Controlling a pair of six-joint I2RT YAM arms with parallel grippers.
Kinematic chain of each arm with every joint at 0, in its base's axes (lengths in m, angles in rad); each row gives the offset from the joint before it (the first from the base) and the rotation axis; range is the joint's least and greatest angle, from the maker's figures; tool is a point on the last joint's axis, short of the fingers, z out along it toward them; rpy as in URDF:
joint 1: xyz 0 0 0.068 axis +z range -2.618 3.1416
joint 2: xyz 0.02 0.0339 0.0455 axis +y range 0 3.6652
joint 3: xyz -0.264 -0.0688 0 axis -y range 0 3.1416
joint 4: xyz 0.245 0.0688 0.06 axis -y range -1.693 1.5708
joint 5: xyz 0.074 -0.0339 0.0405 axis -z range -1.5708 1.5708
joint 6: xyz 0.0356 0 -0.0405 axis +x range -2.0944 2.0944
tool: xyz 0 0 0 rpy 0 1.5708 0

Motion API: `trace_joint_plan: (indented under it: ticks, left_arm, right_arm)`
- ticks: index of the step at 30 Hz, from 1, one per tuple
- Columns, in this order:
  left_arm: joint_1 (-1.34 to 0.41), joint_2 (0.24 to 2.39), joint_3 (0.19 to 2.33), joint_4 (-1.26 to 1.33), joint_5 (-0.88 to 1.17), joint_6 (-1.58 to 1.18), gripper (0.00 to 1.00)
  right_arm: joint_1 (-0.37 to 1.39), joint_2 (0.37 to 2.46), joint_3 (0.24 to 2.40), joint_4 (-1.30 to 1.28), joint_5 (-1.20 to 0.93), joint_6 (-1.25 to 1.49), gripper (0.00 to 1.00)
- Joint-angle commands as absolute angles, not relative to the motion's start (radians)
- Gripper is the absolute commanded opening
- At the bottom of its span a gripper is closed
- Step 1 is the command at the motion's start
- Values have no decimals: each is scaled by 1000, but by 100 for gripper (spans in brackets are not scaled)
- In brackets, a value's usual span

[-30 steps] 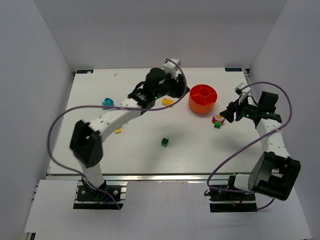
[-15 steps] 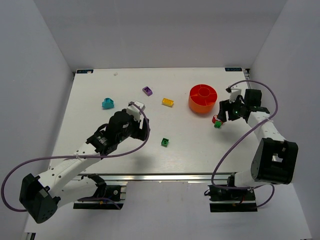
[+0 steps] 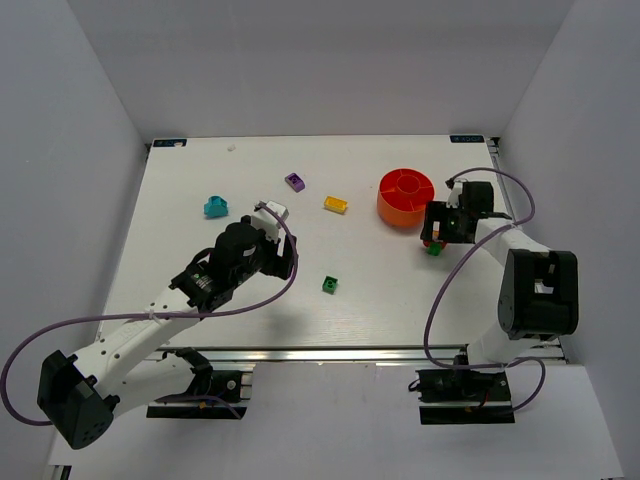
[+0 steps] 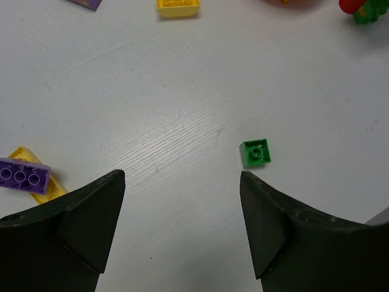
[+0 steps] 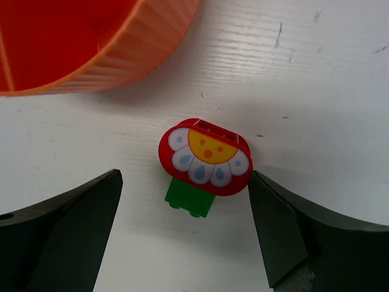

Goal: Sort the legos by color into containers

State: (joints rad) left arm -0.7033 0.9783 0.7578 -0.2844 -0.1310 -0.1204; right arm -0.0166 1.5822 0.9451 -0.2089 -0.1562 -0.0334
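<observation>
White table with orange bowl at far right. Left gripper was spread wide and empty, green lego just ahead of one finger. Right gripper was spread wide, red flower brick between its fingers, untouched, near the bowl. Purple lego, yellow lego, teal lego lay loose outside the bowl

Right hand moved in around the flower brick.
</observation>
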Motion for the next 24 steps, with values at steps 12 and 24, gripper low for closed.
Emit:
trace_joint_plan:
  ticks: [12,24]
  left_arm:
    - [-704,977,775,-275,-129,-110,86]
    - [-704,976,775,-275,-135,-107,86]
  right_arm:
    - [44,1683,965,-124,60,241,89]
    - [46,1715,982,-156,84,284,80]
